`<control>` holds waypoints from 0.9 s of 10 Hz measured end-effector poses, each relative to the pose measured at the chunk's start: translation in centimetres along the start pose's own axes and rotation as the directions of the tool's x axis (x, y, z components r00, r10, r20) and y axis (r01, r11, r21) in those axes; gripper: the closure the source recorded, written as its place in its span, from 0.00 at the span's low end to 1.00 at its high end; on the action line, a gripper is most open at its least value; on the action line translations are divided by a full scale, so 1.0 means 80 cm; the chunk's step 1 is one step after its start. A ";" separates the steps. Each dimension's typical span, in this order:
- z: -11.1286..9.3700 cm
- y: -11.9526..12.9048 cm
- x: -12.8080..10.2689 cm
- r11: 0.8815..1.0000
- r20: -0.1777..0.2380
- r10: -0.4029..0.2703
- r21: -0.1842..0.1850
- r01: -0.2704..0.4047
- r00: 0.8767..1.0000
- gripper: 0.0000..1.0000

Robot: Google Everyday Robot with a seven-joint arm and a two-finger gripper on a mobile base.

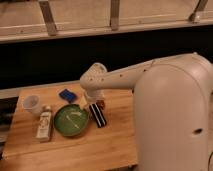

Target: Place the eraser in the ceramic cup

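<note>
Eraser (98, 115): black block with white stripes, lying flat near the middle of the table (107, 147), just beside the right rim of the green dish (71, 120). Ceramic cup (32, 104): upright, near the left edge. Gripper (93, 101): over the eraser's far end, jaws spread, holding nothing. Bottle (44, 125): below the cup, left of the dish.
</note>
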 end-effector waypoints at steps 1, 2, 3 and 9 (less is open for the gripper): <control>0.003 -0.005 0.003 1.000 -0.008 0.014 0.012 -0.014 1.000 0.20; 0.003 -0.006 0.003 1.000 -0.009 0.016 0.016 -0.016 1.000 0.20; 0.003 -0.006 0.003 1.000 -0.009 0.016 0.016 -0.016 1.000 0.20; 0.035 -0.038 0.020 0.992 -0.099 0.091 0.102 -0.081 0.991 0.20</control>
